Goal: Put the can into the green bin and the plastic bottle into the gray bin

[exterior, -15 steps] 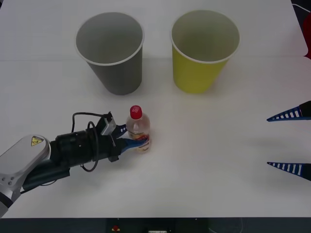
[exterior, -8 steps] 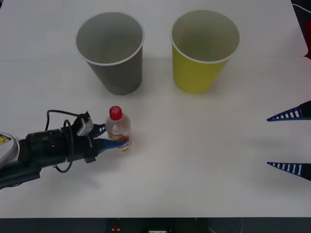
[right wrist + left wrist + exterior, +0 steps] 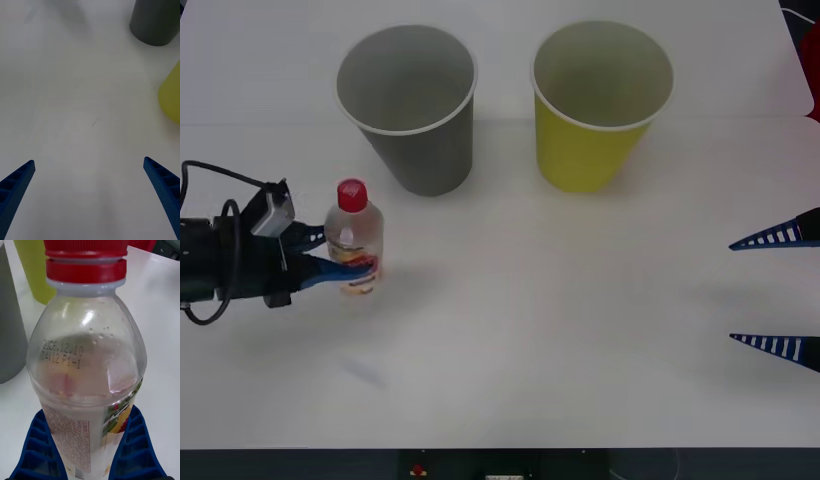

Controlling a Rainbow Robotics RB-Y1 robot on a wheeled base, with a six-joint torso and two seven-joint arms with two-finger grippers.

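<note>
The clear plastic bottle [image 3: 354,238] with its red cap is held upright in the air over the table's left, and my left gripper [image 3: 345,270] is shut on its labelled lower body. Up close in the left wrist view, the plastic bottle [image 3: 88,367] sits between the blue fingers [image 3: 37,446]. The gray bin [image 3: 408,106] stands behind and to the right of the bottle, with the green bin [image 3: 600,103] to its right. My right gripper [image 3: 777,293] waits open at the table's right edge; the right wrist view shows the gray bin [image 3: 155,20] and green bin [image 3: 170,98] farther off. The can is out of view.
White tabletop [image 3: 560,330] stretches bare between the bottle and the right gripper. A red object [image 3: 813,70] shows at the far right edge. A black cable [image 3: 220,175] loops over the left wrist.
My left gripper has carried the bottle leftward and a little farther back across the table, still upright. The right arm and both bins have not moved.
</note>
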